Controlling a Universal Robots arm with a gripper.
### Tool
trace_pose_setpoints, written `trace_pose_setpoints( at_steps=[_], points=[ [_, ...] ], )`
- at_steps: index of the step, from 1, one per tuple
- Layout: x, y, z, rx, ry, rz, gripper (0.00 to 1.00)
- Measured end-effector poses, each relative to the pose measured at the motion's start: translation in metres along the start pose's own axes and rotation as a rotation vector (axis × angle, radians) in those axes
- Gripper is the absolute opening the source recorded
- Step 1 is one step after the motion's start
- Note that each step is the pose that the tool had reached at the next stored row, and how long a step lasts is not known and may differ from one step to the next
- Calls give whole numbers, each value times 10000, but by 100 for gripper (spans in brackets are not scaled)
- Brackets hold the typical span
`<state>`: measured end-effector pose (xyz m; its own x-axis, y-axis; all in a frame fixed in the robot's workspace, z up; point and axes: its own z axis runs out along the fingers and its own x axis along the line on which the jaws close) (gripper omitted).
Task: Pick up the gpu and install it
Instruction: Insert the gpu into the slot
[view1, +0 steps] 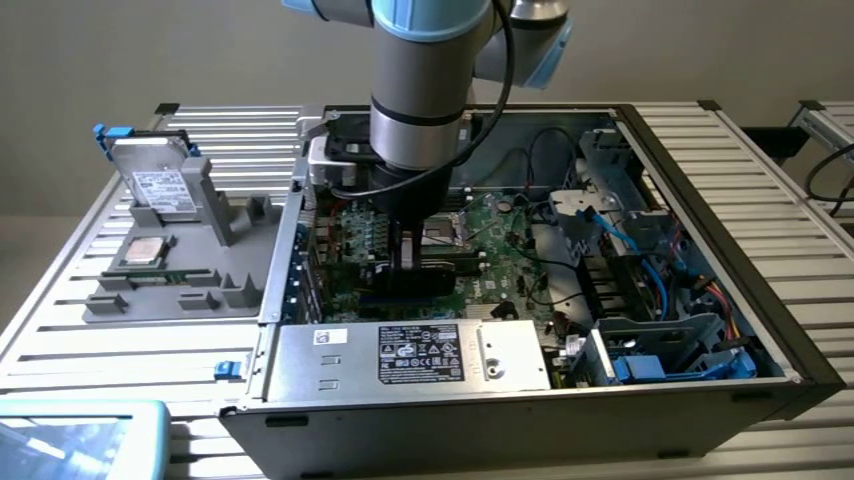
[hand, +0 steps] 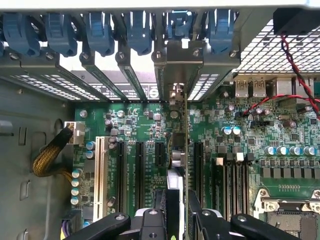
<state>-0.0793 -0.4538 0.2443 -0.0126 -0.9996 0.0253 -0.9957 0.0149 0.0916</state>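
My gripper (view1: 416, 252) reaches down into the open computer case (view1: 694, 250), low over the green motherboard (view1: 501, 255). In the wrist view the gpu (hand: 186, 140) shows edge-on as a thin upright card. Its silver end bracket (hand: 185, 65) stands against the rear slot openings of the case. My gripper (hand: 182, 202) is shut on the gpu, with one black finger on each side of the card. The card stands in line with a long black expansion slot (hand: 198, 165). Whether its lower edge sits in the slot is hidden. From the exterior view the gpu (view1: 400, 283) is a dark shape under the wrist.
A row of blue slot clips (hand: 100, 30) lines the case's rear wall. A yellow cable bundle (hand: 50, 155) and red-black wires (hand: 295, 65) lie nearby, and the CPU socket (hand: 290, 210) sits beside my fingers. The power supply (view1: 414, 355) lies along the case's near edge in the exterior view. A grey fixture (view1: 200, 260) holds a hard drive (view1: 158, 185).
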Motion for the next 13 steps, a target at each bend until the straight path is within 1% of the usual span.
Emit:
trace_pose_setpoints(
  at_steps=[4, 13],
  points=[
    [0, 2, 6, -17, 1, 0, 28],
    [0, 4, 19, -18, 3, 0, 28]
  ],
)
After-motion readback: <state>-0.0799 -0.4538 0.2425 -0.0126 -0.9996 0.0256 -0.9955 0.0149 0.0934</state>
